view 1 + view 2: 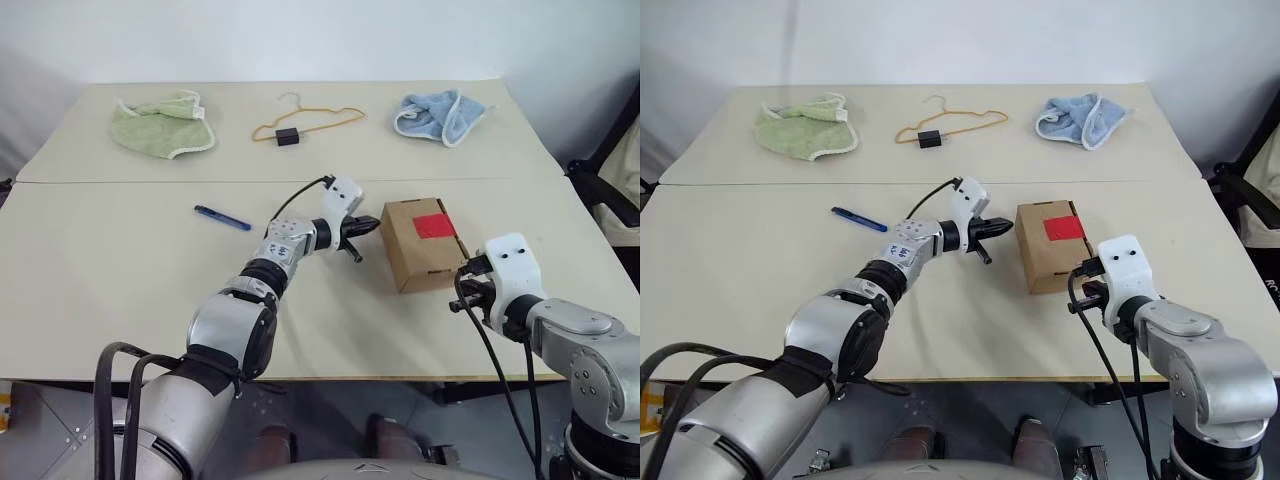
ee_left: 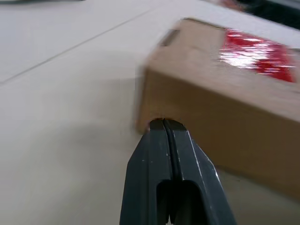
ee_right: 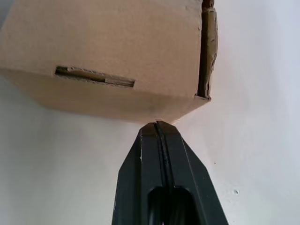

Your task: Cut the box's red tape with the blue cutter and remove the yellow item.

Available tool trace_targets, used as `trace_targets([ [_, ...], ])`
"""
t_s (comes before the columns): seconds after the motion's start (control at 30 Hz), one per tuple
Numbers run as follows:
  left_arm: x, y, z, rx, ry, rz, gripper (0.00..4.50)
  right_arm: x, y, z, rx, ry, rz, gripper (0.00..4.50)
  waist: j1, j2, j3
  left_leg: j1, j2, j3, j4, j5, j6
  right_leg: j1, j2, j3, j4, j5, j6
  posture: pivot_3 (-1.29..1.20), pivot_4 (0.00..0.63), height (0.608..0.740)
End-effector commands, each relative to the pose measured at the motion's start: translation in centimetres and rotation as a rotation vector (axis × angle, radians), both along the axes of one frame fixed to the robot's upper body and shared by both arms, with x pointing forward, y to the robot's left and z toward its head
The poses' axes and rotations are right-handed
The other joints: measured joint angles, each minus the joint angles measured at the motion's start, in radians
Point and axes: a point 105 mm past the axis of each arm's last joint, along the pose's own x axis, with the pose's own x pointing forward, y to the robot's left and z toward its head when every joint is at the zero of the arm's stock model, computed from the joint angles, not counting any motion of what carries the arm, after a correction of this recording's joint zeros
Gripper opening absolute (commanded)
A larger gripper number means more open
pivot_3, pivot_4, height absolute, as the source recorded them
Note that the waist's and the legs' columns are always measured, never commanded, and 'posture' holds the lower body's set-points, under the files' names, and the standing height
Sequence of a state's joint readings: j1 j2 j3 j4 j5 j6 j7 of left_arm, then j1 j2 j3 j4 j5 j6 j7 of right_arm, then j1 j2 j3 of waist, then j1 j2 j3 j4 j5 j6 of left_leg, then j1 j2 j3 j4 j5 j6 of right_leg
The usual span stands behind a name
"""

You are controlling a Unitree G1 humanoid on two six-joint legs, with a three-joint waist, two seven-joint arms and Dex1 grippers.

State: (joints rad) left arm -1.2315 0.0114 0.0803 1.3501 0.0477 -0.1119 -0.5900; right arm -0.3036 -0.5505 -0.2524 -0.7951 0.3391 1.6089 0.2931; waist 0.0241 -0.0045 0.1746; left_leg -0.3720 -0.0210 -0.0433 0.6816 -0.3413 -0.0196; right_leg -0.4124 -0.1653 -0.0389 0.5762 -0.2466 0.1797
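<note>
Nearest, the right hand (image 1: 468, 290) sits with fingers pressed together at the box's (image 1: 420, 255) near right corner; the left hand (image 1: 362, 228), likewise closed and empty, points at its left side. The carton looks light and stiff, its long axis running away from the robot, with the red tape (image 1: 432, 225) on top. Farther left on the counter (image 1: 100, 270), the blue cutter (image 1: 222, 217) lies slanted left-right: slim, rigid, best pinched mid-shaft.

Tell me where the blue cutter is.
The cutter lies untouched on the table, left of the shut left gripper and nearer the robot than the green cloth.
</note>
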Motion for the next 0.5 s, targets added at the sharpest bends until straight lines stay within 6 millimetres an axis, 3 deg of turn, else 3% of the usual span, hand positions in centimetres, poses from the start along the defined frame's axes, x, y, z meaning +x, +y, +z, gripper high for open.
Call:
trace_targets([
  [0.03, 1.1, 0.5, 1.3, -0.021, -0.043, 0.107, 0.01, -0.2, -2.2, 1.0, -0.053, -0.041, -0.090, 0.00, 0.001, 0.000, 0.000, 0.000, 0.000, 0.000, 0.000, 0.000, 0.000, 0.000, 0.000, 0.000, 0.000, 0.000, 0.000, 0.00, 0.150, 0.740],
  [0.1, 0.7, -0.4, 1.3, -0.034, -0.035, 0.082, 0.01, 0.2, -4.3, 1.3, -0.079, -0.050, -0.159, 0.00, 0.003, 0.000, 0.000, 0.000, 0.000, 0.000, 0.000, 0.000, 0.000, 0.000, 0.000, 0.000, 0.000, 0.000, 0.000, 0.00, 0.150, 0.740],
  [0.27, -0.2, -1.8, 0.5, -0.033, -0.004, 0.021, 0.01, 2.2, -6.6, 1.9, -0.138, -0.057, -0.150, 0.00, 0.003, 0.000, 0.000, 0.000, -0.001, 0.000, 0.000, 0.000, 0.000, 0.000, 0.000, 0.000, -0.001, 0.000, 0.000, 0.00, 0.150, 0.740],
  [0.4, -0.7, -2.2, -0.7, -0.008, 0.016, -0.001, 0.01, 4.7, -6.9, 2.0, -0.168, -0.049, -0.070, 0.00, -0.007, 0.000, 0.000, 0.000, 0.000, 0.001, 0.000, 0.000, 0.000, 0.000, 0.000, 0.000, -0.001, 0.000, 0.000, 0.00, 0.150, 0.740],
  [0.5, -1.2, -2.4, -1.7, -0.007, 0.059, -0.022, 0.01, 8.0, -5.5, 1.3, -0.170, -0.011, 0.070, 0.00, -0.022, 0.000, 0.000, 0.002, 0.000, 0.001, -0.001, 0.000, 0.000, 0.000, 0.000, 0.000, 0.000, 0.000, 0.000, 0.00, 0.150, 0.740],
])
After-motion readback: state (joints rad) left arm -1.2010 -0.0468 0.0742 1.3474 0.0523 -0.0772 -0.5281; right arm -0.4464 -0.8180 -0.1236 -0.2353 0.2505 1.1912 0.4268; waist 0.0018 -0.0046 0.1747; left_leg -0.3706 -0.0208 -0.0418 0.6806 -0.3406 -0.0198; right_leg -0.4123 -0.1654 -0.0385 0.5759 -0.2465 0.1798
